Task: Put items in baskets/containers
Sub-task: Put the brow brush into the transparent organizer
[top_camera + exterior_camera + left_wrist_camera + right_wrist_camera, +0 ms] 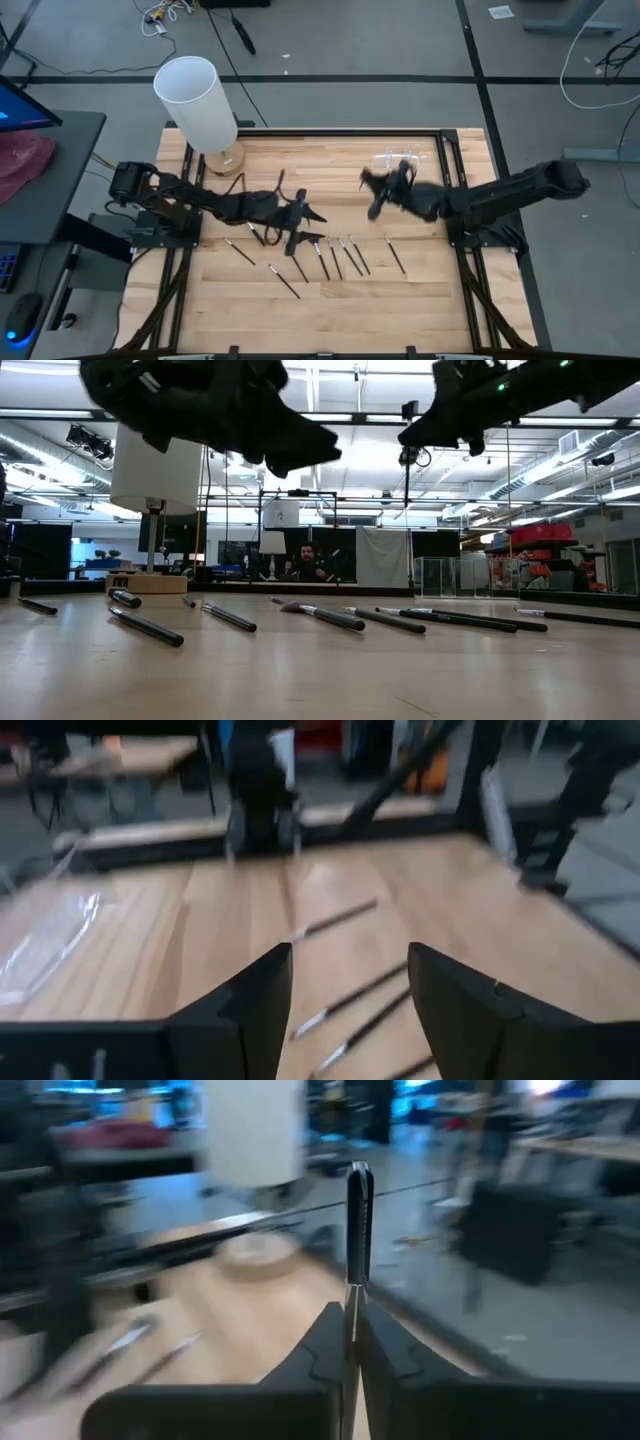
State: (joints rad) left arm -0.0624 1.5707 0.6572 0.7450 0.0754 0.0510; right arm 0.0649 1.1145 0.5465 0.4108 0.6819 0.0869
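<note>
The white cylinder lamp [197,100] stood at the table's far left corner and served as the main upright obstacle. To its right, along the far edge, the clear holder [400,160] occupied the boards, with the right gripper [377,196] raised just in front of it, clamped on one upright brush [358,1230]. The left gripper [300,225] hung with fingers spread, in front of and right of the lamp, above the row of brushes [338,255] lying flat across the table's middle. The near strip of table [400,320], well away from the lamp, lay bare for passage.
</note>
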